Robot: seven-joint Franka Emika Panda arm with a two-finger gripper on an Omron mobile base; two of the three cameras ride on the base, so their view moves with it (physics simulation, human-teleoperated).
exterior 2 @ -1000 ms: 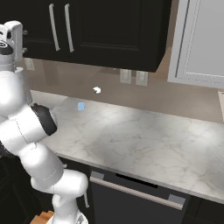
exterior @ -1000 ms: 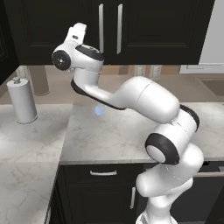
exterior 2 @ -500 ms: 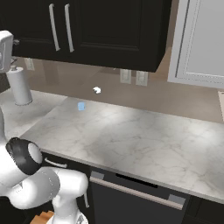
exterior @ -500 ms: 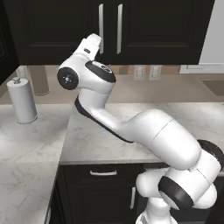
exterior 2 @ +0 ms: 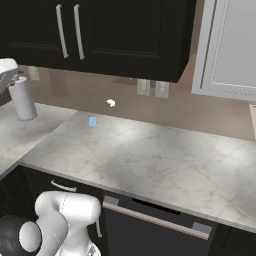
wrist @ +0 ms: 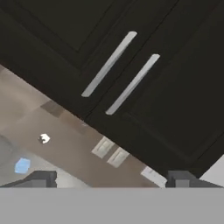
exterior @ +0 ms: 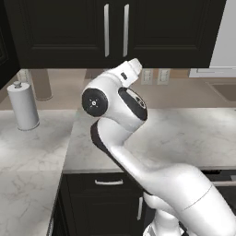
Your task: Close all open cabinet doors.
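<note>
From your left base view, the two matte black upper cabinet doors (exterior: 115, 30) with slim vertical silver bar handles hang shut above the grey-veined marble table (exterior: 184, 133). The white arm bends up in front of them — a white paper towel roll (exterior: 23, 107) stands well to the left.

From the right base view, the same doors (exterior 2: 67, 30) sit beside a pale grey wall cabinet (exterior 2: 227, 47).

In the hand view, the doors (wrist: 127, 74) run tilted; the dark fingers (wrist: 41, 178) stand wide apart, holding nothing.

Even, soft light; pics slightly blurry, low-res.
</note>
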